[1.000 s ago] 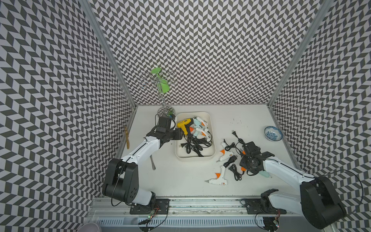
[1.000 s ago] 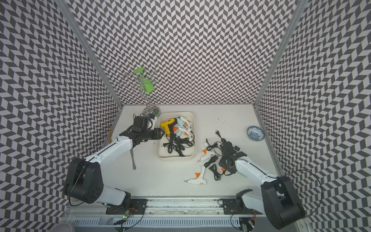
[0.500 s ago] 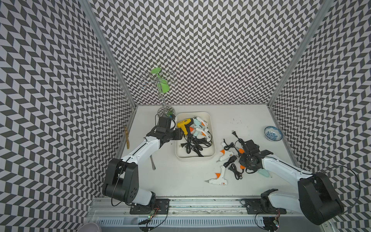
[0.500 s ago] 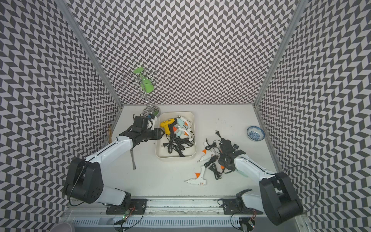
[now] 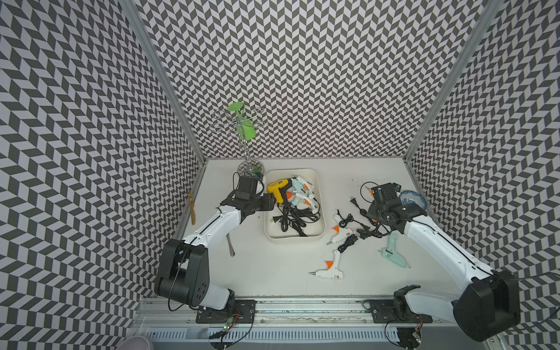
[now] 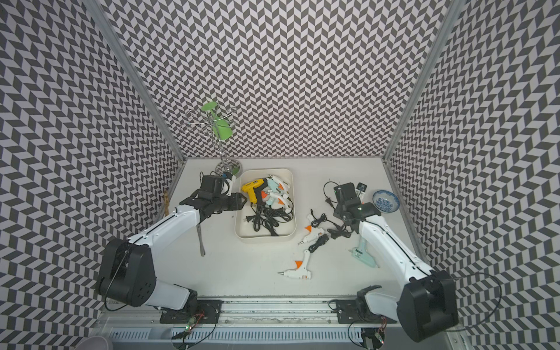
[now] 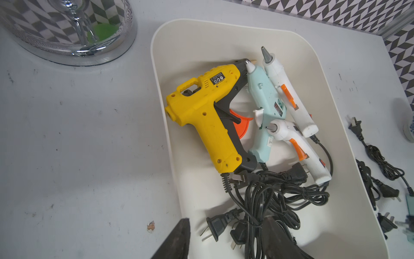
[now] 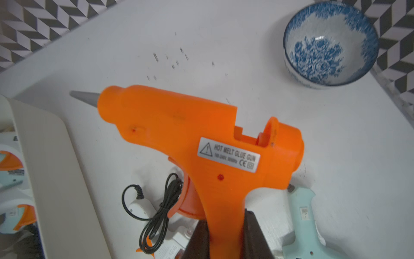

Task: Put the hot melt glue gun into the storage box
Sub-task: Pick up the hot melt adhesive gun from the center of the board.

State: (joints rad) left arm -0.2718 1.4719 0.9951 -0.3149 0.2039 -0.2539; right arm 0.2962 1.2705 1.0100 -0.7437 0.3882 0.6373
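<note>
Height mattered: the right end effector clenched the orange hot melt glue gun by its handle, apparently clear of the worktop, near the storage box; crossing its rim needed a raised carry.

Both top views look steeply down from high at the front, taking in the whole worktop. Each wrist view sits close above it; both catch the storage box, the right one only part of it

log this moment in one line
right gripper: shut on orange gun | left gripper: open, empty | box: four guns inside | table: three loose guns
</note>
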